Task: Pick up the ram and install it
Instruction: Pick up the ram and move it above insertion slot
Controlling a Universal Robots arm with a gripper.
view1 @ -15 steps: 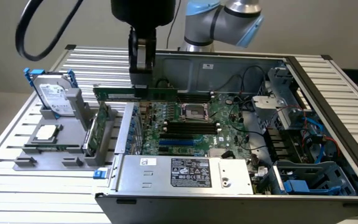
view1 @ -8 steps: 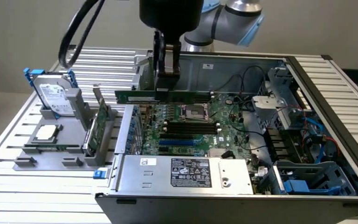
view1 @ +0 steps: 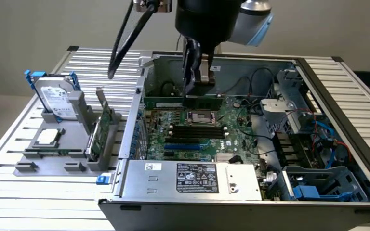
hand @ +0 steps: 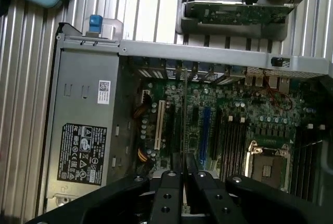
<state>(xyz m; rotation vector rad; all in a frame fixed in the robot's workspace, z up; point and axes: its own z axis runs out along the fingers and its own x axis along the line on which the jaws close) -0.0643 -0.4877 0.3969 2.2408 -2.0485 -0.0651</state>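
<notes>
Slatted aluminium counter (view1: 339, 86) against a plain wall, with one open PC case (view1: 236, 216) on it, lid off. We see one arm (view1: 207, 14) dropping in from above, wrist pointing straight down into the rear half of the case.

One end effector (view1: 200, 89), fingers vertical and clenched on the ram (view1: 169, 103). The ram sits horizontal, long edge down, gripped around its middle. It hangs well above the motherboard (view1: 191, 154), over the area behind the CPU socket (view1: 201, 115), and is not seated. In the wrist view the stick is edge-on, a thin line running out from between the fingers across the board.

Count from the exterior view:
- 1 ram, in the grip
- 1 grey fixture (view1: 50, 163) at the exterior view's left, beside the case
- 1 hard drive (view1: 53, 98) with blue rails, standing tilted in that fixture
- 1 expansion card (view1: 104, 127), upright on its edge in the fixture, nearest the case wall
- 1 processor chip (view1: 48, 137), flat on the fixture
- 1 power supply (view1: 191, 178) at the near end of the case

We can't tell how far the ram is from the black slots.
</notes>
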